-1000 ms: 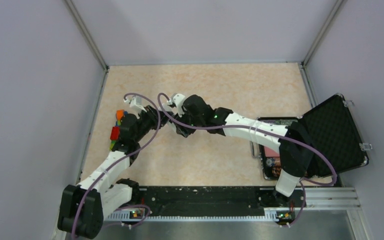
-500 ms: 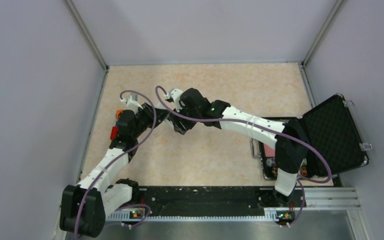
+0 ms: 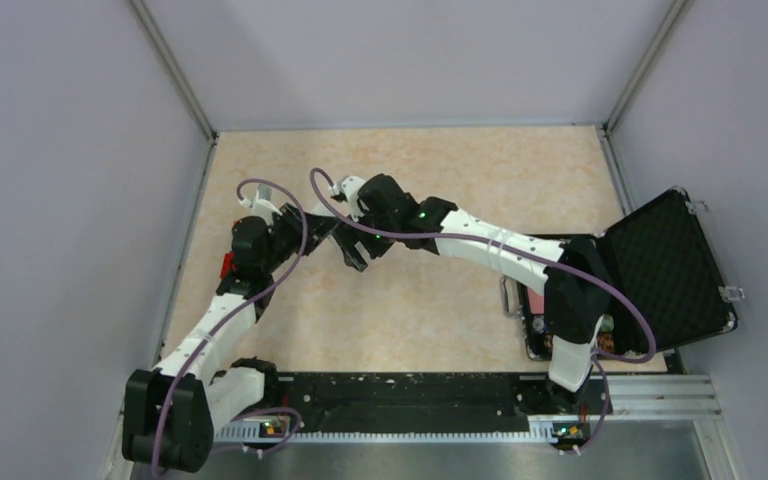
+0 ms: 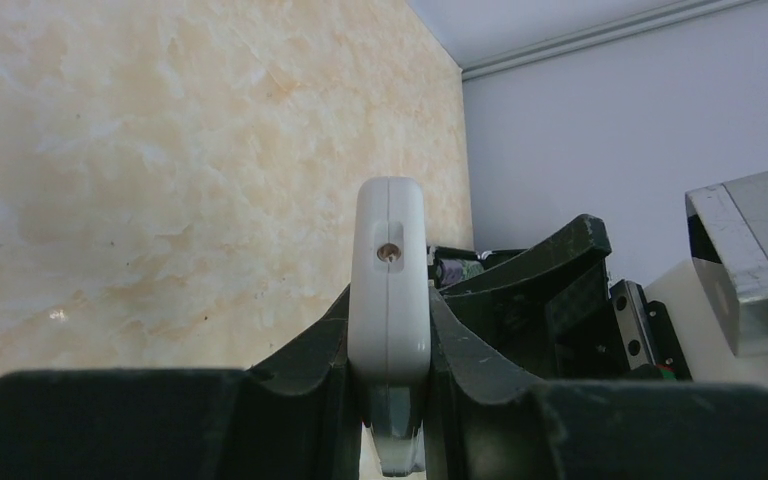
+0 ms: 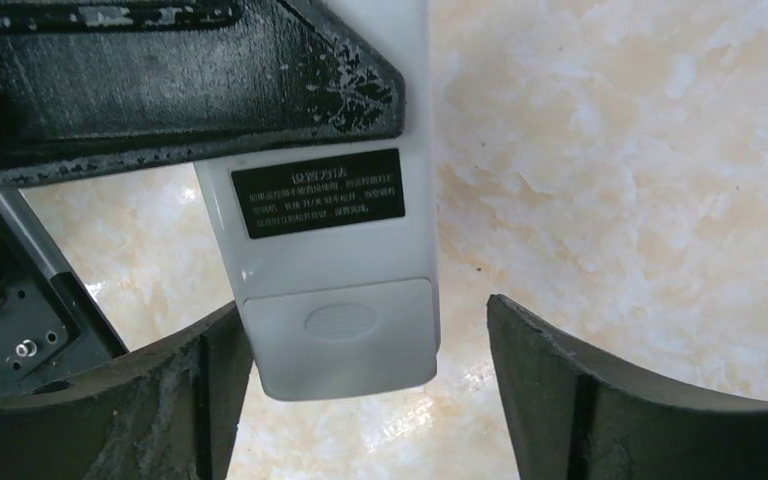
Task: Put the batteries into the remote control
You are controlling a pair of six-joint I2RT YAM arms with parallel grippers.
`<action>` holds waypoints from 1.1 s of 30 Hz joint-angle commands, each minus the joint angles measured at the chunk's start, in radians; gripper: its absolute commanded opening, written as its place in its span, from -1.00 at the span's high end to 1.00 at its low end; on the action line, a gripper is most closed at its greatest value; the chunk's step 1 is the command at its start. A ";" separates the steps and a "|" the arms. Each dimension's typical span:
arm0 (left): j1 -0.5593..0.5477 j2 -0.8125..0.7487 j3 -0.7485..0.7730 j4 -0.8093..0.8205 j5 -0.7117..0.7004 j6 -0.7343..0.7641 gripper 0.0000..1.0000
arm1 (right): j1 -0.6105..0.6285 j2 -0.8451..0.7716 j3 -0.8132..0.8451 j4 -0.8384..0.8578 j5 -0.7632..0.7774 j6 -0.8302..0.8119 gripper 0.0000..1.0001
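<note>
The remote control (image 4: 390,270) is a slim white bar held edge-up in my left gripper (image 4: 390,310), which is shut on its lower part. In the right wrist view the remote's back (image 5: 335,290) shows a black label and a closed battery cover. My right gripper (image 5: 367,310) is open around the remote's cover end, its left finger (image 5: 210,390) close against the remote's side and its right finger (image 5: 560,400) well apart. In the top view the left gripper (image 3: 312,228) and right gripper (image 3: 352,252) meet above the table's left middle. No batteries are in view.
An open black foam-lined case (image 3: 665,270) lies at the right edge with a pink item (image 3: 538,303) inside. A red object (image 3: 227,266) sits by the left wall under the left arm. Grey walls enclose the table (image 3: 460,170).
Both grippers have stayed nearly in place, and the right one has opened wider. The orange object by the left wall is now hidden behind the left arm.
</note>
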 commanded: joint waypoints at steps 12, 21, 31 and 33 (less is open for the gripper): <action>0.042 -0.008 0.051 0.055 0.037 -0.065 1.00 | -0.098 -0.161 -0.028 0.113 -0.187 0.167 -0.98; 0.051 -0.054 0.073 0.062 0.048 -0.136 1.00 | -0.173 -0.287 -0.168 0.212 -0.204 0.470 -0.97; 0.052 -0.092 0.086 0.163 0.056 -0.269 1.00 | -0.177 -0.326 -0.285 0.464 -0.239 0.730 -0.89; 0.052 -0.087 0.094 0.173 0.058 -0.281 1.00 | -0.178 -0.321 -0.290 0.489 -0.236 0.752 -0.84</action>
